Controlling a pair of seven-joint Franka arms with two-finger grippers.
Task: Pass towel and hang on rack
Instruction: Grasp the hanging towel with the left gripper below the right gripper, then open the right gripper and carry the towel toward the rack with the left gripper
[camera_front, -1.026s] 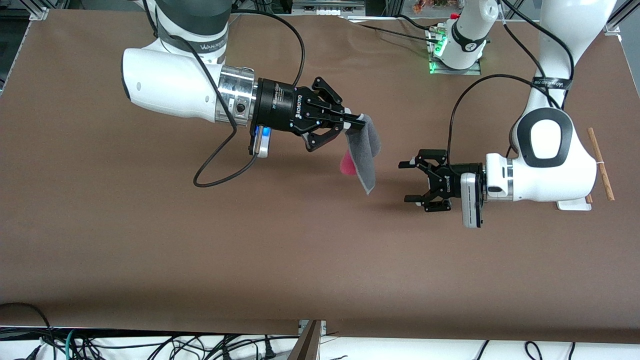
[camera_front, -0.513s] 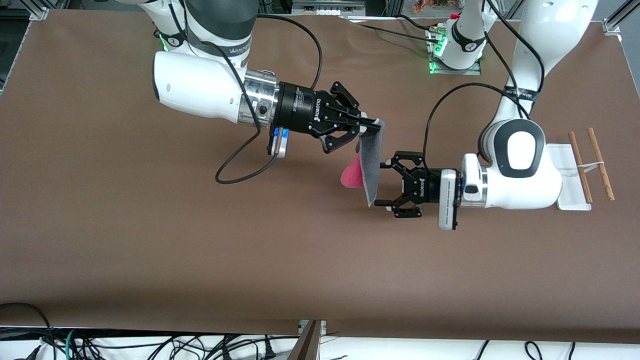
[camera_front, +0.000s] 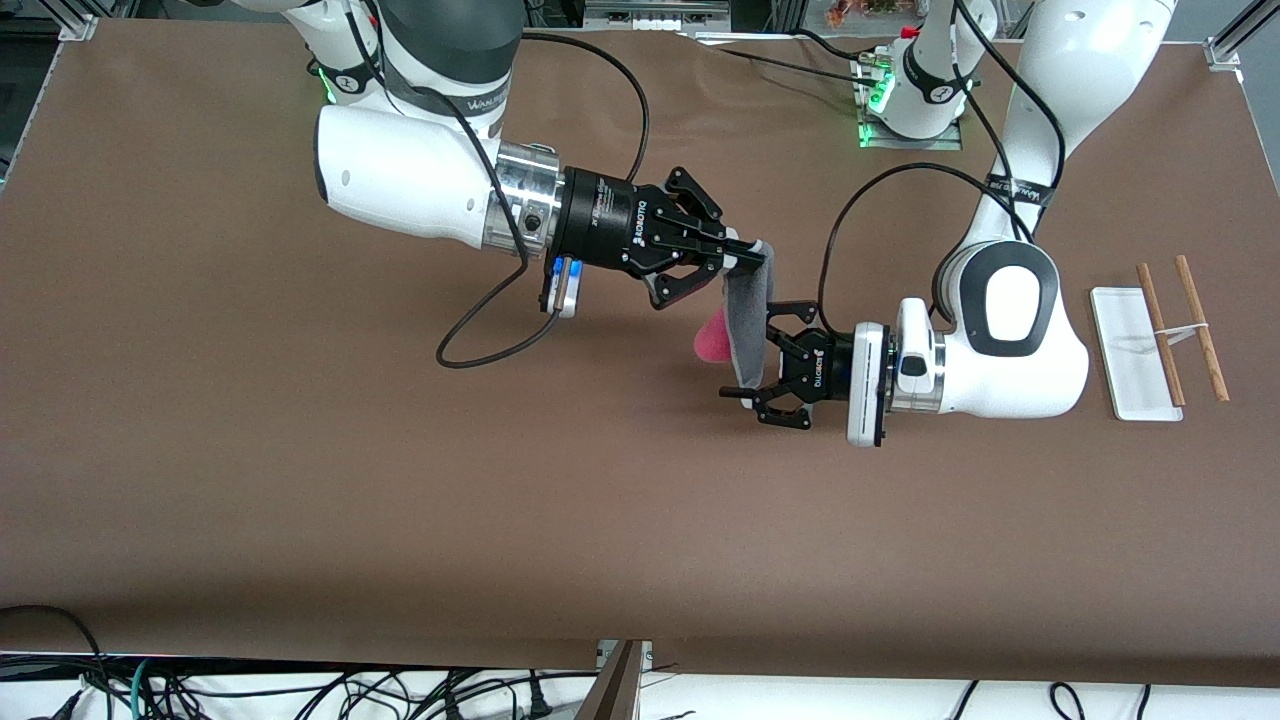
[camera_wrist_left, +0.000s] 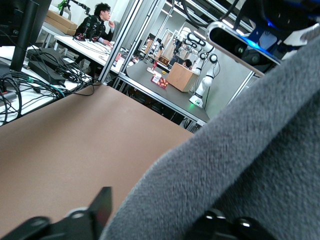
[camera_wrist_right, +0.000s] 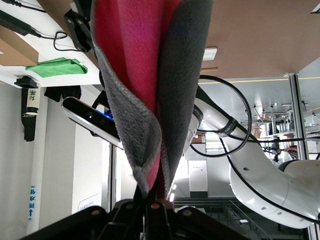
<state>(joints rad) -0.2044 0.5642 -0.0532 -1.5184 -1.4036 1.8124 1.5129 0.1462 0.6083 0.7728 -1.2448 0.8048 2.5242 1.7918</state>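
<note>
The towel (camera_front: 750, 318), dark grey with a pink inner face, hangs folded from my right gripper (camera_front: 746, 256), which is shut on its top corner over the middle of the table. In the right wrist view the towel (camera_wrist_right: 176, 75) hangs from the shut fingertips (camera_wrist_right: 152, 202). My left gripper (camera_front: 754, 352) is open, one finger on each side of the towel's lower half. In the left wrist view the grey cloth (camera_wrist_left: 240, 150) fills the gap between the fingers (camera_wrist_left: 97, 212). The rack (camera_front: 1130, 352), a white base with two wooden rods (camera_front: 1160, 335), stands at the left arm's end of the table.
A black cable (camera_front: 480, 340) loops from the right wrist back up to the right arm above the brown table (camera_front: 400, 500). The left arm's base (camera_front: 915, 95) with a green light stands at the table's back edge. More cables lie below the table's front edge.
My left gripper has moved toward the right arm's end, from just short of the hanging towel, and now straddles it. My right gripper has shifted slightly toward it with the towel.
</note>
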